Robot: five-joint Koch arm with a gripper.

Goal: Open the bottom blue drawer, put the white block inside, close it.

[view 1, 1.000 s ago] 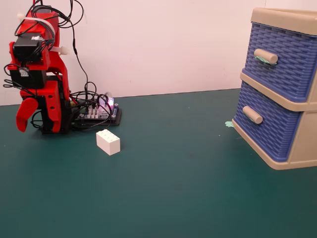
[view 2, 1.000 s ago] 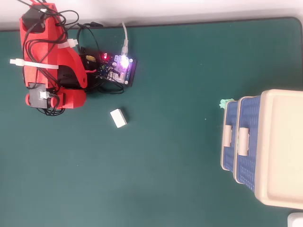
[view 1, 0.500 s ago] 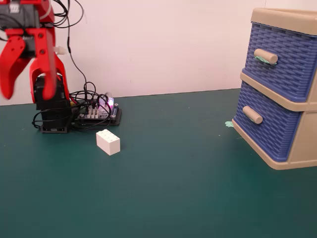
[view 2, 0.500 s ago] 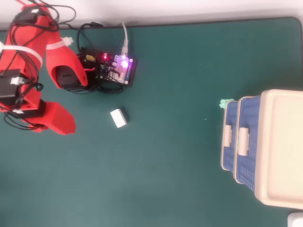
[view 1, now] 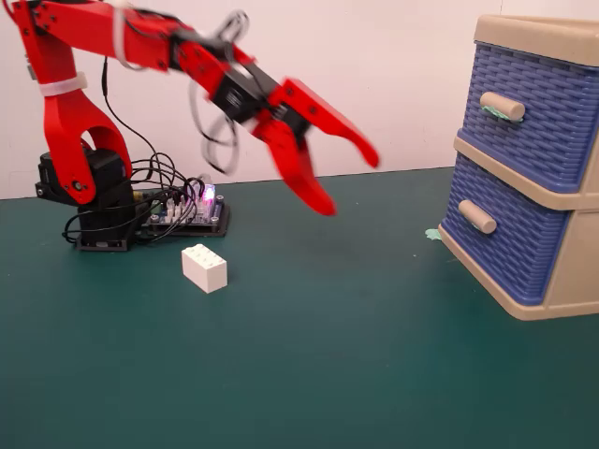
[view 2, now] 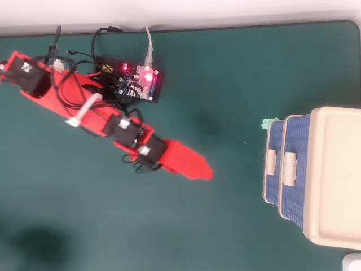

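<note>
Red gripper aloft mid-tabletop, jaws part open, holding nothing. Bottom blue drawer shut, well apart to the right in the fixed view; opening step not yet begun by the look of it. Next move likely: reach across, take the beige handle, pull. White block on the tabletop near the arm base. Count: two drawers, one block, one gripper.

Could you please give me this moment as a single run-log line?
claw: open, empty, in the air | white block: on mat, untouched | bottom blue drawer: closed | step: reaching, nothing grasped
</note>
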